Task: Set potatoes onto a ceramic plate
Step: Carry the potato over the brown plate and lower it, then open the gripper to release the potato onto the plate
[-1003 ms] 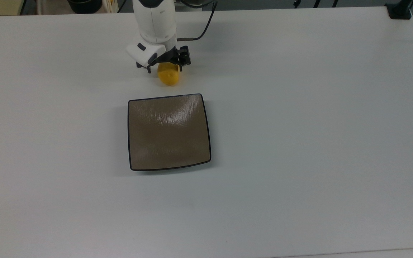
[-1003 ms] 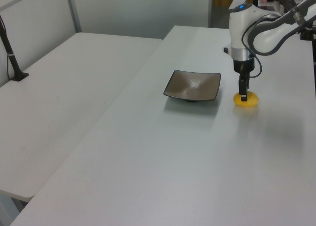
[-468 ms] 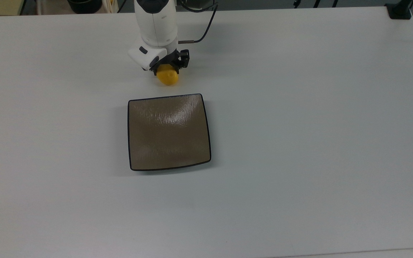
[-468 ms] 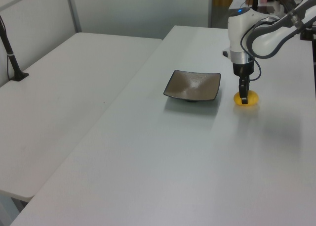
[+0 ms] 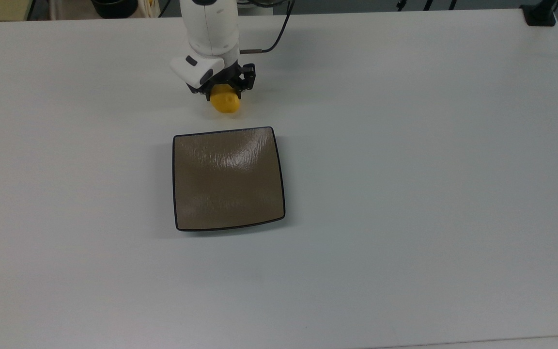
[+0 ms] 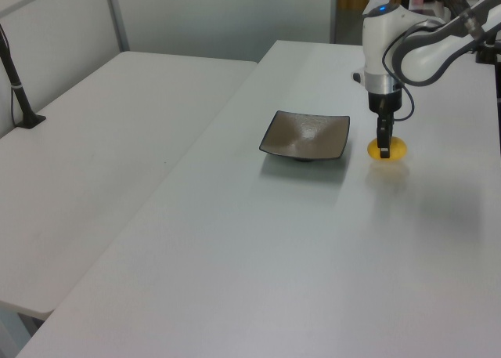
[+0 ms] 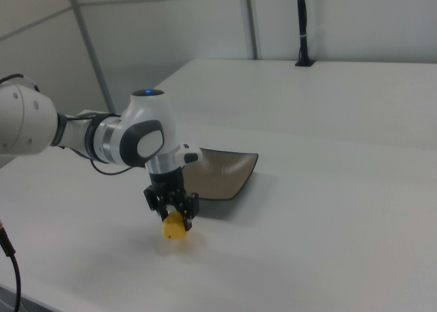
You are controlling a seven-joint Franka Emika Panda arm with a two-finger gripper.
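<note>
Right view: hand [image 7: 174,215] grips potato [image 7: 175,227] clear of table [image 7: 307,244].

Lab: bare white tables [image 5: 405,145], partitions [image 7: 171,32]

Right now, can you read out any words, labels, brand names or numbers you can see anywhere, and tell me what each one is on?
No readable text in any of the views.
Potato: plain yellow, no label.
Plate: plain brown with a dark rim, no mark.
Arm: white casing, no legible brand or number.
Pincer: black, no writing to make out.
Table: bare white, no print.
</note>
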